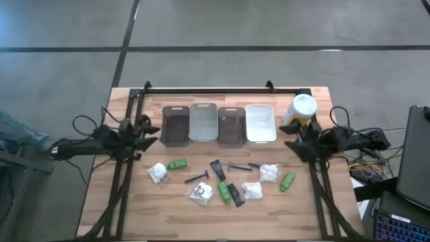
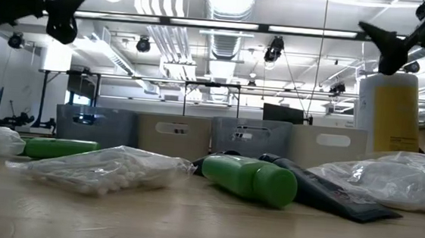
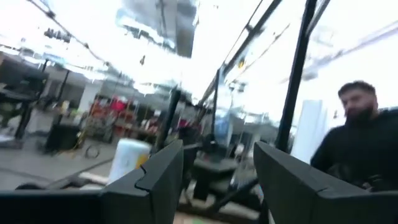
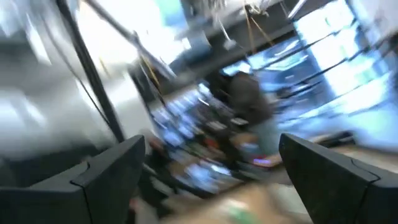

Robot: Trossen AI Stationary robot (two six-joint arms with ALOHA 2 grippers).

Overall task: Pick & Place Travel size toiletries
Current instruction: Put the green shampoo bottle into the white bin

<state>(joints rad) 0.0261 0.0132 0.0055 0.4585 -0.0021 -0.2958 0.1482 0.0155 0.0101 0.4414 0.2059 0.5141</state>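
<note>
The toiletries lie loose on the near half of the table: green bottles (image 1: pixel 177 163) (image 1: pixel 287 180) (image 1: pixel 224 192), white fluffy packets (image 1: pixel 158 173) (image 1: pixel 201 194) (image 1: pixel 269 173), black tubes (image 1: pixel 218 169) (image 1: pixel 234 194) and thin razors (image 1: pixel 197 178) (image 1: pixel 238 167). In the low view a green bottle (image 2: pixel 249 178) and a packet (image 2: pixel 98 169) lie flat on the wood. My left gripper (image 1: pixel 144 141) (image 3: pixel 217 180) hovers open above the table's left side. My right gripper (image 1: pixel 290 144) (image 4: pixel 211 180) hovers open on the right, beside the yellow bottle. Neither touches anything.
Four rectangular bins (image 1: pixel 176 126) (image 1: pixel 203 122) (image 1: pixel 231 126) (image 1: pixel 260 123) stand in a row along the far side. A tall yellow bottle with a white cap (image 1: pixel 300 111) stands right of them. A person (image 3: pixel 367 143) shows in the room beyond the table.
</note>
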